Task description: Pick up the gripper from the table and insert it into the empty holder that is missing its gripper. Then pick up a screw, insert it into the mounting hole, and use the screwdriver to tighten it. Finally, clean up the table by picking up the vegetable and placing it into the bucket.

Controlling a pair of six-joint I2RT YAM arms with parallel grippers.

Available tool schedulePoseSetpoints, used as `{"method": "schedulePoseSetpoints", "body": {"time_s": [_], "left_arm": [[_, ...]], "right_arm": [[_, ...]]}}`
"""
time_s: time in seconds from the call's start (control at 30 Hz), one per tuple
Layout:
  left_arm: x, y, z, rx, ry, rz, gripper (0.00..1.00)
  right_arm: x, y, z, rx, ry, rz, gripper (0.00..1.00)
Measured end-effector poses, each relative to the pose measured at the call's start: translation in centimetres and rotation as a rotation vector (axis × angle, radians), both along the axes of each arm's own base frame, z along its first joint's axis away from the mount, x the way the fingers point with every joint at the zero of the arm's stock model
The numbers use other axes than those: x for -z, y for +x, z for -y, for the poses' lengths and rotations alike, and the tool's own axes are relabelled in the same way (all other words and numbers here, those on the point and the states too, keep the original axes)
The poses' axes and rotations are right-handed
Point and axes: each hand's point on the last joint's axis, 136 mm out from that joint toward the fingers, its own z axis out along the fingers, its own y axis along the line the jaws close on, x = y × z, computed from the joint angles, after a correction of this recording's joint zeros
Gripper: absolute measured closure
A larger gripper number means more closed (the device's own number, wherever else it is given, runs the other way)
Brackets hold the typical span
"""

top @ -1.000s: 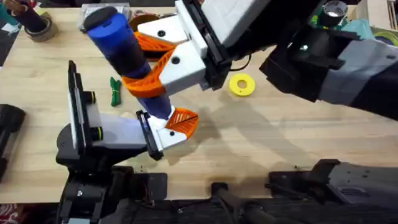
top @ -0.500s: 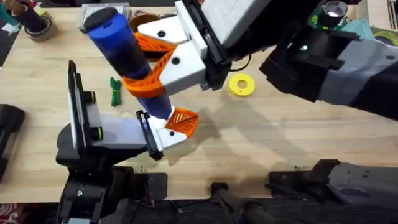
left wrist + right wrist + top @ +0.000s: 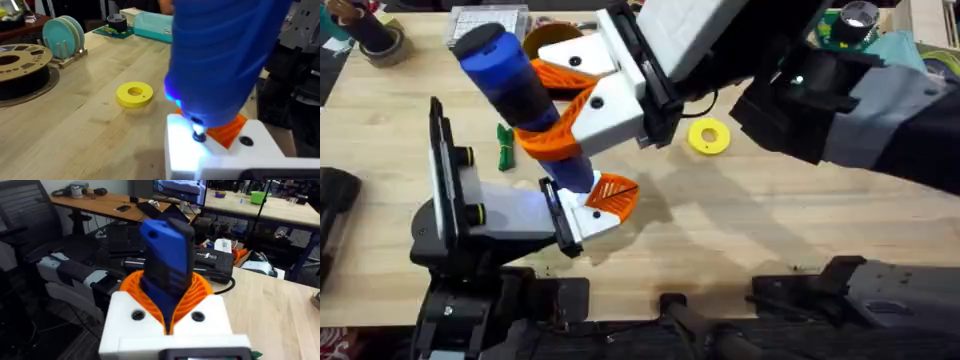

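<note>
The right arm reaches across the table [image 3: 770,240] from the upper right, and its gripper [image 3: 555,105] has its orange ribbed pads clamped around the body of the blue screwdriver [image 3: 520,90], which leans with its thin tip down on the white holder [image 3: 582,218], lit by a bluish glow at the contact. The holder carries the orange gripper [image 3: 613,195] at its end and belongs to the left gripper [image 3: 570,225], which sits low at the near left of the table, though whether its fingers are apart or together I cannot tell. Further back, the small dark-green vegetable [image 3: 505,147] lies on the wood just left of the screwdriver, and a yellow ring [image 3: 708,136] rests well apart to the right.
</note>
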Motion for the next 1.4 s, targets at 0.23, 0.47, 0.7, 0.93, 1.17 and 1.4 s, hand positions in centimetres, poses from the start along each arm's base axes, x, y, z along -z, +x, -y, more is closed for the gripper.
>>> {"method": "schedulePoseSetpoints", "body": {"time_s": [0.23, 0.47, 0.7, 0.93, 1.17, 1.4], "left_arm": [[0.0, 0.0, 0.0, 0.000, 0.000, 0.000, 0.992], [0.0, 0.1, 0.0, -0.004, -0.002, -0.004, 0.992], [0.0, 0.0, 0.0, -0.002, -0.002, -0.004, 0.992], [0.0, 0.0, 0.0, -0.003, -0.002, -0.004, 0.992], [0.0, 0.0, 0.0, -0.002, -0.001, -0.003, 0.992], [0.0, 0.0, 0.0, -0.002, -0.001, -0.003, 0.992]], "right_arm": [[0.0, 0.0, 0.0, 0.000, 0.001, 0.002, 0.977], [0.0, 0.0, 0.0, -0.001, 0.001, 0.003, 0.977], [0.1, 0.0, 0.0, 0.000, -0.001, 0.001, 0.977], [0.0, 0.0, 0.0, -0.001, 0.010, 0.011, 0.977], [-2.4, 1.5, 0.8, 0.035, 0.032, -0.047, 0.977], [-5.6, 2.3, 1.1, 0.053, 0.047, -0.050, 0.977]]}}
